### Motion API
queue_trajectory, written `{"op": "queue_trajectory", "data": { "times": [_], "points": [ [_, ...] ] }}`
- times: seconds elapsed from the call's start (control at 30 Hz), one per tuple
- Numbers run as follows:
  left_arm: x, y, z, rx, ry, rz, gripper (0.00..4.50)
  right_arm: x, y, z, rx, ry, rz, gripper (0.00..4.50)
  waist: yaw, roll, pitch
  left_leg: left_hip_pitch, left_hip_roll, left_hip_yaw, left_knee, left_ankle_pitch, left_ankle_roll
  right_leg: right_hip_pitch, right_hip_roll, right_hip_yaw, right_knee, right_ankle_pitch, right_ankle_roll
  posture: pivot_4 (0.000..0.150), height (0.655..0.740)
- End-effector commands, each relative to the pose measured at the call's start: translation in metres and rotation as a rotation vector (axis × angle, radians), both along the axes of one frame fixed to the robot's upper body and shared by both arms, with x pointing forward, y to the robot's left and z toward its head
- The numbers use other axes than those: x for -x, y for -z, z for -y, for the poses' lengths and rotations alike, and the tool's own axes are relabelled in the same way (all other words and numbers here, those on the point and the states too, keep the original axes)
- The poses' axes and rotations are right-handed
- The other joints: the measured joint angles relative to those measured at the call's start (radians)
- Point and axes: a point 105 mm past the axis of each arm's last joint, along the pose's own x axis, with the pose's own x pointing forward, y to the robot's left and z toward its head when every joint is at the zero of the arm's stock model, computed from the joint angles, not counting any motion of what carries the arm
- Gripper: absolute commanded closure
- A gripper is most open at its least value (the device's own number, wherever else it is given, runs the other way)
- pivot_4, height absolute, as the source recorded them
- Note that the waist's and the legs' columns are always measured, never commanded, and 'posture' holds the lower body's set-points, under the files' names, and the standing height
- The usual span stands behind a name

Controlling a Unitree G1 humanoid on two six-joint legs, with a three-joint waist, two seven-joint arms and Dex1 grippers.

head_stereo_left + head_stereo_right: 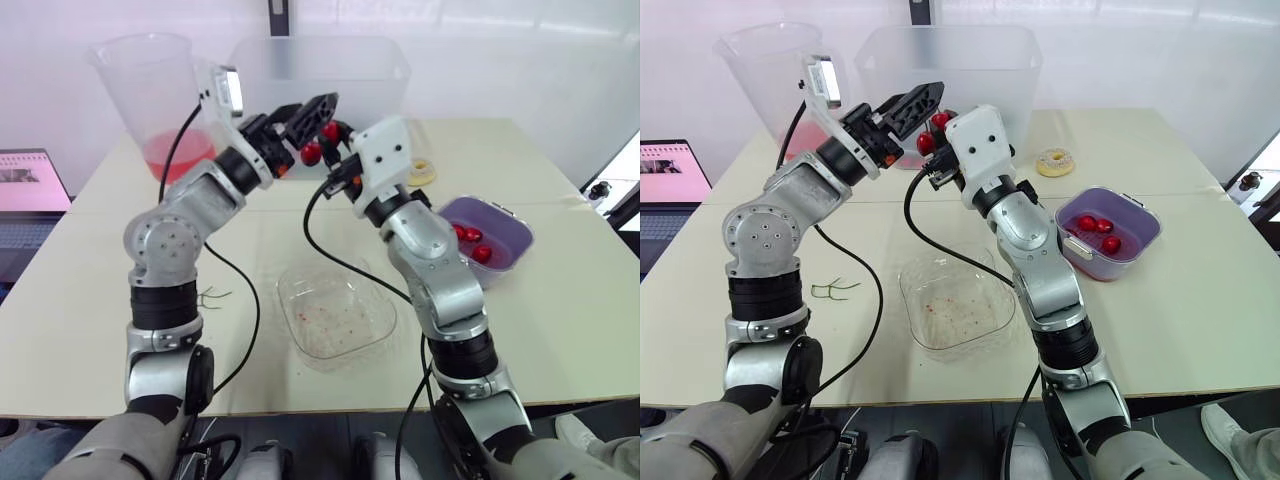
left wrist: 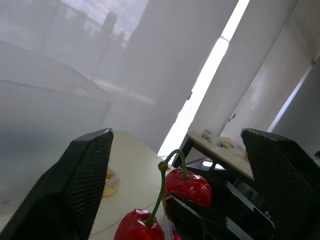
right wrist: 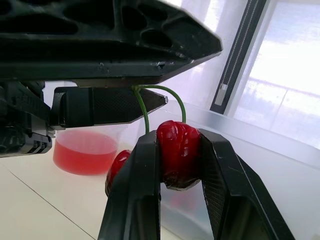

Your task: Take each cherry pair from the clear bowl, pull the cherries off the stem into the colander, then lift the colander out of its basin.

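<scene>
Right wrist view shows right fingers (image 3: 227,195) clamped on one cherry (image 3: 179,150).

I see the cherry pair (image 3: 177,160) aloft at 12 o'clock, stem joined, one cherry pinched in my right tool (image 3: 180,140). At centre the clear bowl (image 1: 912,292) holds only red specks; the purple colander (image 1: 1143,243) at 3 o'clock holds three cherries (image 1: 1098,232).
</scene>
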Motion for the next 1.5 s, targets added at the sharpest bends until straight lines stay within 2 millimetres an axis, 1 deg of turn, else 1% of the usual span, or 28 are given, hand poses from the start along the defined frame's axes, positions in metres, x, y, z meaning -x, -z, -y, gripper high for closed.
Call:
{"op": "queue_trajectory", "data": {
  "times": [0.03, 0.07, 0.1, 0.33, 0.4, 0.43, 0.47, 0.5, 0.7, 0.77, 0.8, 0.83, 0.87, 0.9, 0.97, 1.0, 1.03, 1.07, 1.13, 1.17, 1.23, 1.3, 1.4, 1.5],
  "points": [
    [0.007, -0.013, 0.000, 0.011, 0.015, 0.042, 1.86, 0.012, -0.014, 0.001, -0.015, -0.017, 0.063, 3.77, 0.000, 0.000, 0.000, 0.000, 0.000, 0.000, 0.000, 0.000, 0.000, 0.000, 0.000, 0.000, 0.000, 0.000, 0.000, 0.150, 0.6863],
    [0.007, -0.012, 0.001, 0.011, 0.017, 0.041, 2.40, 0.011, -0.014, 0.001, -0.015, -0.015, 0.061, 3.77, 0.000, 0.000, 0.000, 0.000, 0.000, 0.000, 0.000, 0.000, 0.000, 0.000, 0.000, 0.000, 0.000, 0.000, 0.000, 0.150, 0.6863],
    [0.007, -0.012, 0.001, 0.015, 0.021, 0.035, 2.82, 0.011, -0.014, 0.002, -0.022, -0.015, 0.053, 3.77, 0.000, 0.000, 0.000, 0.000, 0.000, 0.000, 0.000, 0.000, 0.000, 0.000, 0.000, 0.000, 0.000, 0.000, 0.000, 0.150, 0.6863],
    [0.006, -0.013, -0.002, 0.037, 0.019, 0.027, 2.82, 0.011, -0.012, 0.001, -0.010, -0.019, 0.043, 3.77, 0.000, 0.000, 0.000, 0.000, 0.000, 0.000, 0.000, 0.000, 0.000, 0.000, 0.000, 0.000, 0.000, 0.000, 0.000, 0.150, 0.6863],
    [0.006, -0.013, -0.003, 0.047, 0.018, 0.027, 3.39, 0.011, -0.011, 0.001, -0.006, -0.021, 0.039, 3.77, 0.000, 0.000, 0.000, 0.000, 0.000, 0.000, 0.000, 0.000, 0.000, 0.000, 0.000, 0.000, 0.000, 0.000, 0.000, 0.150, 0.6863],
    [0.006, -0.013, -0.003, 0.051, 0.018, 0.025, 3.72, 0.011, -0.010, 0.001, -0.006, -0.021, 0.037, 3.77, 0.000, 0.000, 0.000, 0.000, 0.000, 0.000, 0.000, 0.000, 0.000, 0.000, 0.000, 0.000, 0.000, 0.000, 0.000, 0.150, 0.6863],
    [0.006, -0.013, -0.003, 0.054, 0.019, 0.025, 4.19, 0.011, -0.009, 0.001, -0.003, -0.020, 0.035, 3.77, 0.000, 0.000, 0.000, 0.000, 0.000, 0.000, 0.000, 0.000, 0.000, 0.000, 0.000, 0.000, 0.000, 0.000, 0.000, 0.150, 0.6863],
    [0.005, -0.013, -0.004, 0.061, 0.024, 0.020, 4.45, 0.010, -0.009, 0.002, 0.003, -0.014, 0.034, 3.77, 0.000, 0.000, 0.000, 0.000, 0.000, 0.000, 0.000, 0.000, 0.000, 0.000, 0.000, 0.000, 0.000, 0.000, 0.000, 0.150, 0.6863],
    [0.001, -0.009, -0.004, 0.050, 0.028, 0.011, 4.45, 0.012, -0.007, 0.001, 0.002, -0.036, 0.016, 3.77, 0.000, 0.000, 0.000, 0.000, 0.000, 0.000, 0.000, 0.000, 0.000, 0.000, 0.000, 0.000, 0.000, 0.000, 0.000, 0.150, 0.6863],
    [0.001, -0.010, -0.005, 0.050, 0.029, 0.014, 4.50, 0.014, -0.005, -0.001, -0.003, -0.063, 0.006, 2.88, 0.000, 0.000, 0.000, 0.000, 0.000, 0.000, 0.000, 0.000, 0.000, 0.000, 0.000, 0.000, 0.000, 0.000, 0.000, 0.150, 0.6863],
    [0.000, -0.011, -0.006, 0.040, 0.027, 0.023, 4.50, 0.015, -0.003, -0.003, 0.011, -0.093, -0.012, 2.58, 0.000, 0.000, 0.000, 0.000, 0.000, 0.000, 0.000, 0.000, 0.000, 0.000, 0.000, 0.000, 0.000, 0.000, 0.000, 0.150, 0.6863],
    [-0.001, -0.011, -0.008, 0.021, 0.016, 0.035, 4.50, 0.017, -0.001, -0.005, 0.030, -0.119, -0.023, 2.16, -0.001, 0.000, 0.000, 0.000, 0.000, 0.000, 0.000, 0.000, 0.000, 0.000, 0.000, 0.000, 0.000, 0.000, 0.000, 0.150, 0.6863],
    [-0.002, -0.012, -0.010, 0.007, 0.008, 0.043, 4.50, 0.018, 0.001, -0.005, 0.043, -0.136, -0.030, 1.72, -0.001, 0.000, 0.000, 0.000, 0.000, 0.000, 0.000, 0.000, 0.000, 0.000, 0.000, 0.000, 0.000, 0.000, 0.000, 0.150, 0.6863],
    [-0.005, -0.014, -0.015, 0.006, -0.003, 0.047, 4.50, 0.020, 0.001, -0.004, 0.050, -0.154, -0.039, 1.12, -0.001, 0.000, 0.000, 0.000, 0.000, 0.000, 0.000, 0.000, 0.000, 0.000, 0.001, 0.000, 0.000, 0.000, 0.000, 0.150, 0.6863],
    [-0.006, -0.017, -0.025, -0.039, -0.007, 0.068, 4.50, 0.015, -0.005, 0.017, 0.095, -0.127, -0.031, 0.11, 0.001, 0.000, 0.000, 0.000, 0.000, 0.000, 0.000, 0.000, 0.000, 0.000, 0.001, 0.000, 0.000, 0.000, 0.000, 0.150, 0.6863],
    [-0.006, -0.018, -0.030, -0.068, -0.001, 0.079, 4.50, 0.012, -0.011, 0.031, 0.083, -0.148, -0.062, 0.01, 0.001, 0.000, 0.000, 0.000, 0.000, 0.000, 0.000, 0.000, 0.000, 0.000, 0.001, 0.000, 0.000, 0.000, 0.000, 0.150, 0.6863],
    [-0.005, -0.019, -0.034, -0.088, 0.006, 0.086, 4.50, 0.011, -0.015, 0.040, 0.070, -0.168, -0.082, 0.01, 0.002, 0.000, 0.000, 0.000, 0.000, 0.000, 0.000, 0.000, 0.000, 0.000, 0.001, 0.000, 0.000, 0.000, 0.000, 0.150, 0.6863],
    [-0.003, -0.018, -0.036, -0.124, 0.024, 0.097, 4.50, 0.011, -0.019, 0.048, 0.042, -0.227, -0.136, 0.01, 0.002, 0.000, 0.000, 0.000, 0.000, 0.000, 0.000, 0.000, 0.000, 0.000, 0.001, 0.000, -0.001, 0.000, 0.000, 0.150, 0.6863],
    [0.002, -0.016, -0.038, -0.190, 0.073, 0.115, 4.50, 0.014, -0.029, 0.058, -0.042, -0.383, -0.250, 0.01, 0.000, 0.000, 0.000, 0.000, 0.000, 0.000, 0.000, 0.000, 0.000, 0.000, 0.001, 0.000, -0.001, 0.000, 0.000, 0.150, 0.6863],
    [0.007, -0.014, -0.038, -0.224, 0.114, 0.125, 4.50, 0.018, -0.031, 0.060, -0.058, -0.474, -0.318, 0.01, -0.001, 0.000, 0.000, 0.000, 0.000, 0.000, 0.000, 0.000, 0.000, 0.000, 0.001, 0.000, -0.001, 0.000, 0.000, 0.150, 0.6863],
    [0.017, -0.011, -0.035, -0.278, 0.196, 0.147, 4.50, 0.031, -0.024, 0.059, -0.016, -0.639, -0.487, 0.01, 0.000, 0.000, 0.000, 0.000, 0.001, 0.000, -0.001, 0.000, 0.000, 0.000, 0.002, -0.001, -0.001, 0.000, 0.000, 0.150, 0.6863],
    [0.026, -0.007, -0.033, -0.323, 0.263, 0.158, 4.50, 0.044, -0.016, 0.054, 0.063, -0.746, -0.588, 0.01, 0.000, 0.000, 0.000, 0.000, 0.002, 0.000, -0.002, 0.000, 0.000, 0.000, 0.002, -0.001, -0.002, 0.000, 0.000, 0.150, 0.6863],
    [0.035, -0.002, -0.027, -0.354, 0.336, 0.163, 4.50, 0.041, -0.012, 0.038, 0.048, -0.789, -0.692, 0.01, -0.005, 0.001, 0.000, 0.000, 0.002, 0.000, -0.002, 0.000, 0.000, 0.000, 0.002, 0.000, -0.003, 0.000, 0.000, 0.150, 0.6863],
    [0.041, 0.000, -0.022, -0.366, 0.368, 0.168, 4.50, 0.047, -0.004, 0.015, 0.081, -0.831, -0.736, 0.01, -0.004, 0.001, 0.000, 0.001, 0.002, 0.001, -0.003, 0.000, 0.000, -0.001, 0.002, 0.001, -0.001, 0.000, 0.000, 0.150, 0.6863]
  ]
}}
